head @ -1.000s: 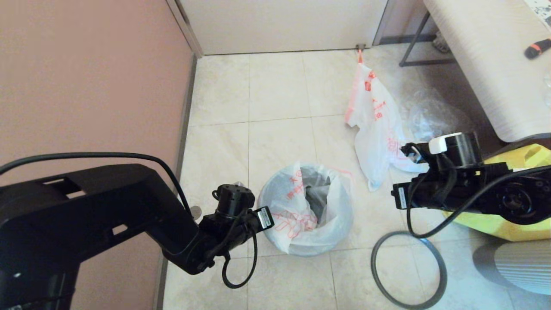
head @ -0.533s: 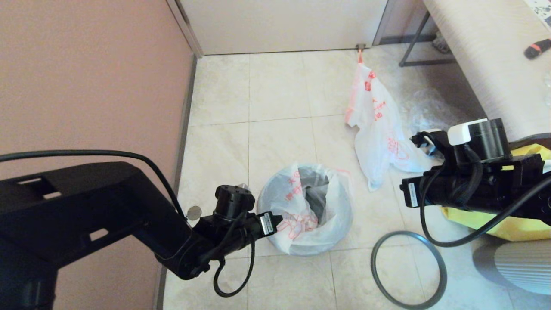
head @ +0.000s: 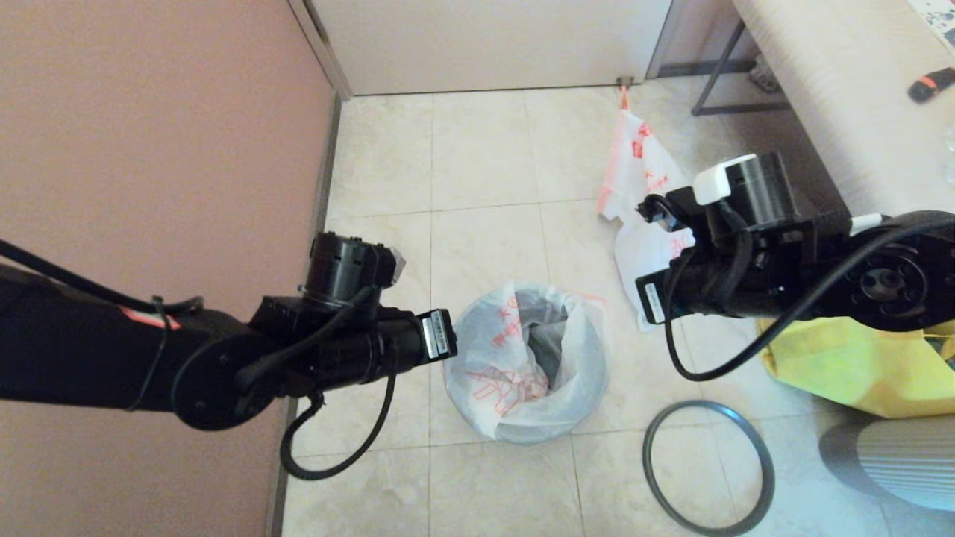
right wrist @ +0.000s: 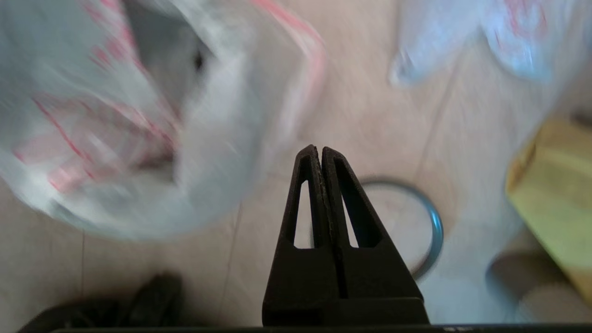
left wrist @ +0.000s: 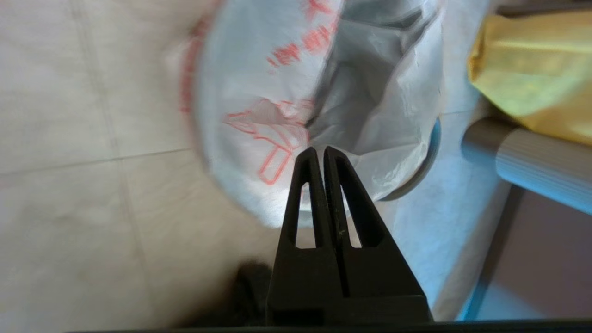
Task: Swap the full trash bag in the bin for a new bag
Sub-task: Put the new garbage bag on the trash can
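Note:
The bin (head: 539, 432) stands on the floor tiles, lined with the new bag (head: 496, 358), whose hem is folded out over the bin's edge. The bag's orange hand drawing (left wrist: 268, 152) shows in the left wrist view. My left gripper (left wrist: 320, 150) hangs shut and empty above the bin's left edge. Right of the bin, my right gripper (right wrist: 318, 149) is shut and empty above bare floor. The dark-grey hoop (head: 709, 466) lies flat on the floor to the bin's right. The full trash bag (head: 642, 186) lies near the door, partly hidden behind my right arm.
A yellow fabric tote (head: 858, 365) sits at the right, beside a grey ribbed cylinder (head: 895, 455). A table (head: 835, 97) stands at the far right, a pink wall (head: 149, 149) on the left and a door (head: 485, 45) at the back.
Both arms rose away from the bin. The left wrist lifted off the bag's edge. The right wrist moved up and left, now covering part of the full trash bag.

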